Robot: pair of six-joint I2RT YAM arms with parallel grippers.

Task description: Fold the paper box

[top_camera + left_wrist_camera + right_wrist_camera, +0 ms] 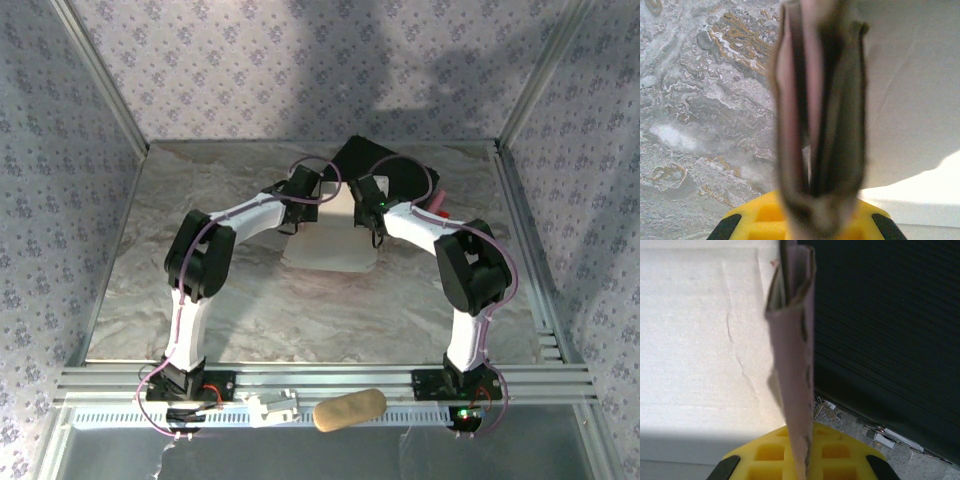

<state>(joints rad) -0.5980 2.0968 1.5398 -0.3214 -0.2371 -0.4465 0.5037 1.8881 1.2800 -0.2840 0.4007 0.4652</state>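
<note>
The paper box (pixel 335 208) is pale pink cardboard held up between the two arms at the back middle of the marble table (pixel 200 300). My left gripper (pixel 298 212) is shut on its left end. In the left wrist view the folded pink layers (pixel 810 100) rise edge-on and blurred from the jaws, hiding the fingers. My right gripper (pixel 377 222) is shut on its right end. The right wrist view shows a narrow folded pink edge (pixel 792 350) standing up from the closed jaws.
The white textured surface is the box's own cardboard. The black case (pixel 385 172) lies just behind and to the right. A tan oblong thing (pixel 350 410) rests on the front rail. Patterned walls enclose three sides.
</note>
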